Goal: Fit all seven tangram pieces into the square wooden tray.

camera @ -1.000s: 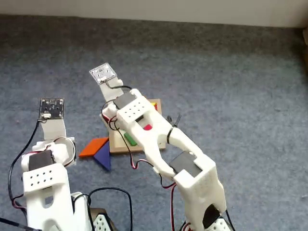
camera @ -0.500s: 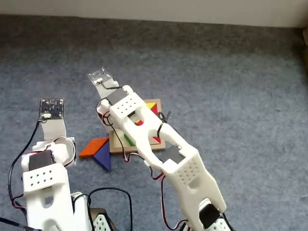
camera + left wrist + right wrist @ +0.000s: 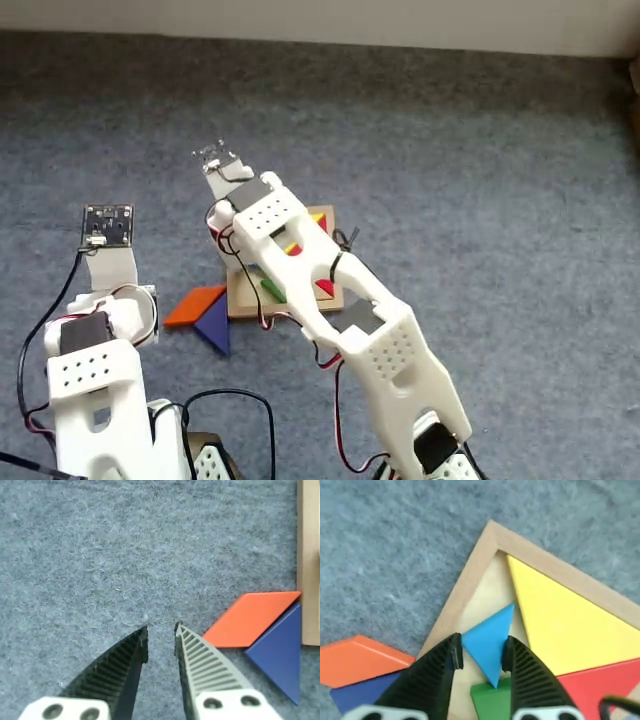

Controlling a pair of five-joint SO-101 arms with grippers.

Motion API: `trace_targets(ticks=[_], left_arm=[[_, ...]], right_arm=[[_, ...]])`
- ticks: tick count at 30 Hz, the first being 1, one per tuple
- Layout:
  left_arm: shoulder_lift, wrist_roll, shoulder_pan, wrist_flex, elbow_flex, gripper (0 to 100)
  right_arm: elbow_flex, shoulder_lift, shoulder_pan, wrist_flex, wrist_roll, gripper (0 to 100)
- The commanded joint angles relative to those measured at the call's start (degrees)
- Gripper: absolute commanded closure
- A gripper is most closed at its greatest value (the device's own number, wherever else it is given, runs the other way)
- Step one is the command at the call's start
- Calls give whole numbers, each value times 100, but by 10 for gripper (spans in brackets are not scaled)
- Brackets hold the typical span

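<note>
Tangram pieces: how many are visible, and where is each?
6. In the wooden tray: yellow triangle, red triangle, green piece, and light blue triangle between the right claw fingers. On the carpet beside it: orange parallelogram, dark blue triangle. A seventh may be hidden.

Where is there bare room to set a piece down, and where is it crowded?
Bare wood shows in the tray corner, bordered by its frame, the yellow triangle and the light blue triangle gripped in the right tool. Toward the green piece and red piece it is crowded. Carpet before the left tool is free.
</note>
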Motion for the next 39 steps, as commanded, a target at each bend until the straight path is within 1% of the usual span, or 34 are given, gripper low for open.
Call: trace_targets(ticks=[1,5,9,15,18,22,31,33,36,39], left_arm=[[-110,-18,-48,-70,-13,892],[-110,-18,-48,-70,-13,892],[-110,-18,-57,-70,-13,892],[-110,-18,-66,-70,-13,892],[-110,-18,-75,-70,-13,892],[-110,-18,-75,-79,-13,892],[-110,-26,-75,-79,-13,892],[-110,-26,-84,-79,-13,892],[-110,-26,-92,-79,-13,890],[-136,-26,-198,-79,-31,889]], right_arm=[[-646,-444,154,391,527,940],[-919,-787,171,840,976,940],[-892,-1226,242,1279,1565,940],[-884,-1921,664,1736,2655,940],[-875,-2281,848,1965,2963,940],[-866,-2712,919,2149,3024,940],[-866,-3064,910,2624,2980,940],[-769,-3345,901,2633,2787,959],[-145,-4084,875,2615,2681,967],[1024,-4866,629,2404,2664,967]])
